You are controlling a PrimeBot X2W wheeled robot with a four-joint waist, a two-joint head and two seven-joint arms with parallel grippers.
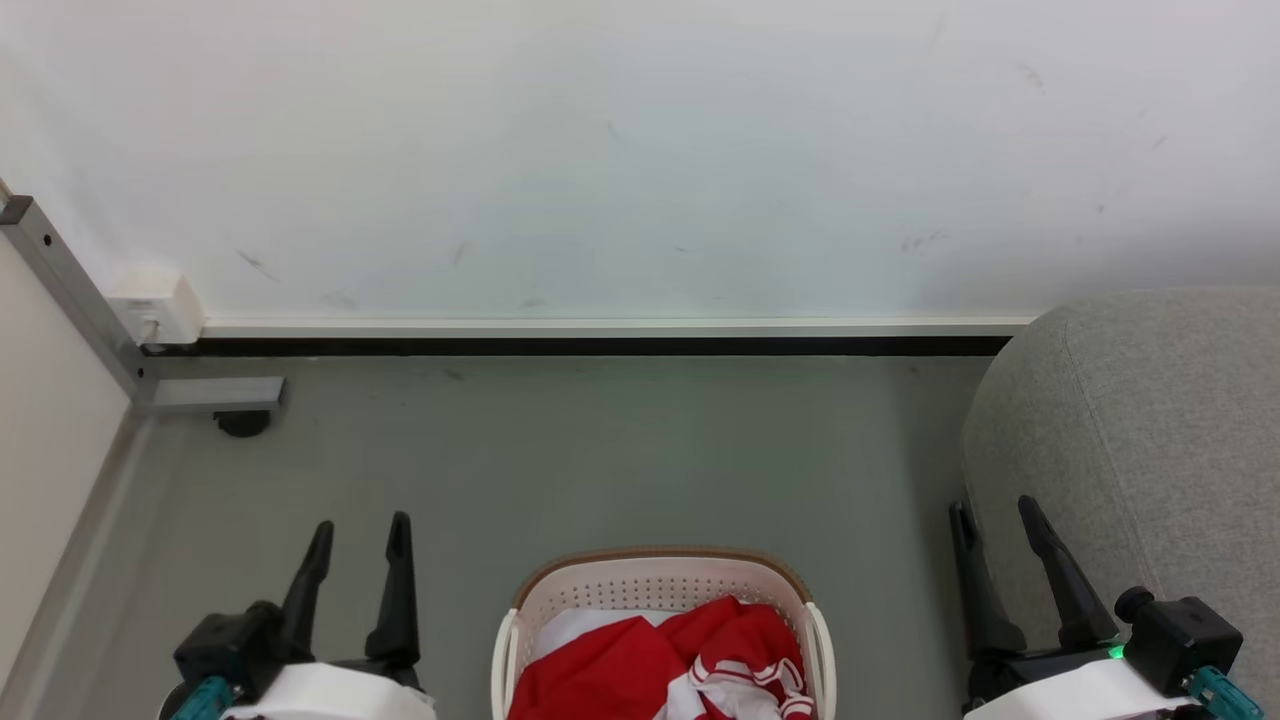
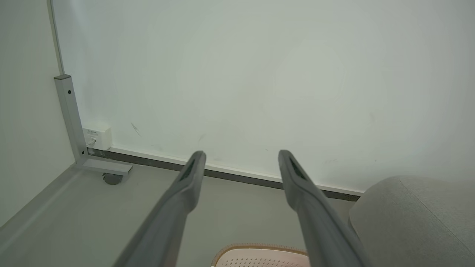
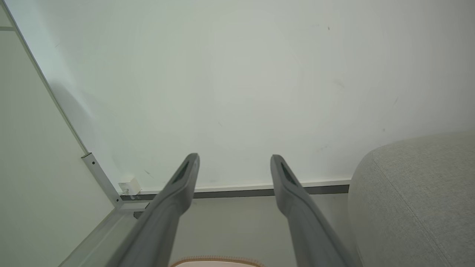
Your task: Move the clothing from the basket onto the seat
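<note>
Plain white wall (image 1: 640,150), lightly scuffed. White skirting strip (image 1: 600,327) with a dark gap under it. Grey-green floor (image 1: 600,450), smooth. Far left: grey metal post (image 1: 70,290), foot on a black caster (image 1: 242,423), white socket box (image 1: 158,305) beside it, pale side panel (image 1: 40,400). Even soft light.

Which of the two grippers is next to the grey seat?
The right gripper: in the head view its fingers stand against the seat at its rounded edge. The left gripper is over the floor, on the other side of the basket.
</note>
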